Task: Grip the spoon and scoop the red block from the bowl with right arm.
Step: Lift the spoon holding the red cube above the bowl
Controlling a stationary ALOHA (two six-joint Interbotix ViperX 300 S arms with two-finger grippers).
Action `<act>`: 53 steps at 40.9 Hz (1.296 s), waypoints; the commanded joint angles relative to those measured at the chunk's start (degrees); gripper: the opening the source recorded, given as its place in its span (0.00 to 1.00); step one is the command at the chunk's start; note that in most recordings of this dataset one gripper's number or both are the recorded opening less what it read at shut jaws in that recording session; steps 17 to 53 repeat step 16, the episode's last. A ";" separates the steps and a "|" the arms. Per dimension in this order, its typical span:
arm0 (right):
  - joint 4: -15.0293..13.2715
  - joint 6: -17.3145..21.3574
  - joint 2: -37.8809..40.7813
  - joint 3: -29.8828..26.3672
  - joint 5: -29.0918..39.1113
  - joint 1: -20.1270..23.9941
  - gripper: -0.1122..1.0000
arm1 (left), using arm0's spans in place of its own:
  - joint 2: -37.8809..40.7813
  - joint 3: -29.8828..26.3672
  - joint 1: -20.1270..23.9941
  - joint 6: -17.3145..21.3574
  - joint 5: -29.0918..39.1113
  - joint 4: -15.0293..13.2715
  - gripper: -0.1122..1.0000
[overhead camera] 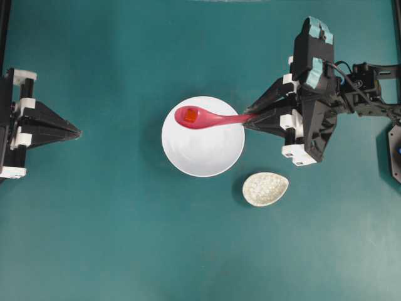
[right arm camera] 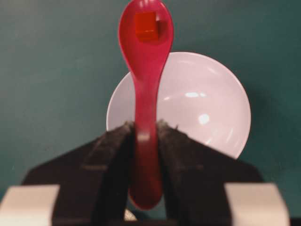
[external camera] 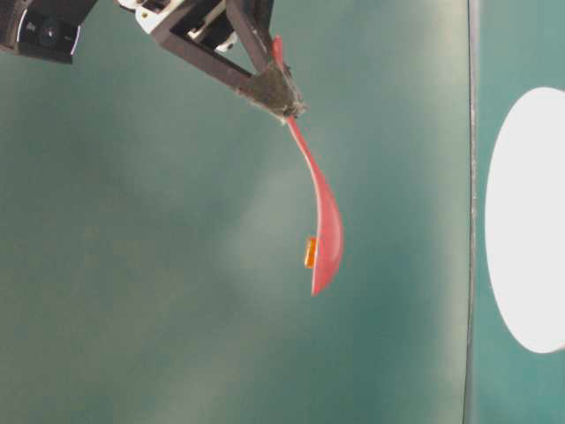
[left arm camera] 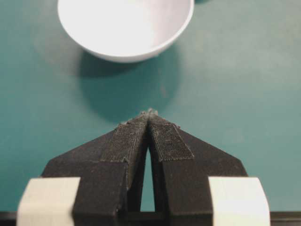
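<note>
- Your right pincer [overhead camera: 247, 120] is clamped on the handle of the spoon [overhead camera: 203, 117]; in the right wrist view the two black fingers [right arm camera: 110, 155] press the handle from both sides, with its end poking out behind them.
- You can see the spoon lifted above the bowl [overhead camera: 207, 153], its scoop over the bowl's upper-left part in the overhead view and its handle reaching out over the bowl's right rim to the pincer.
- The red block [overhead camera: 190, 115] sits inside the spoon's scoop, clear of the bowl's floor; the table-level view shows it resting against the scoop's hollow side while the spoon hangs free in the air.
- The bowl stands on the green desk [overhead camera: 125, 238] at about the middle, between your two arms.
- A small speckled dish [overhead camera: 265, 189] lies on the desk just beyond the bowl's lower-right rim, apart from it.
- Your left pincer [overhead camera: 78, 133] is well to the left of the bowl, pointing toward it; its fingertips [left arm camera: 141, 123] meet with nothing between them.
</note>
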 commanded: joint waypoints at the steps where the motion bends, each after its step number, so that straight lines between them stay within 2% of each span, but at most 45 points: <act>1: -0.09 -0.09 -1.05 -1.67 0.18 0.09 0.32 | 0.18 -1.49 -0.09 0.09 -0.26 0.09 0.10; 53: -0.18 -0.18 -1.05 -1.67 0.97 0.09 0.32 | 0.26 -1.49 -0.18 0.18 -0.26 0.00 0.10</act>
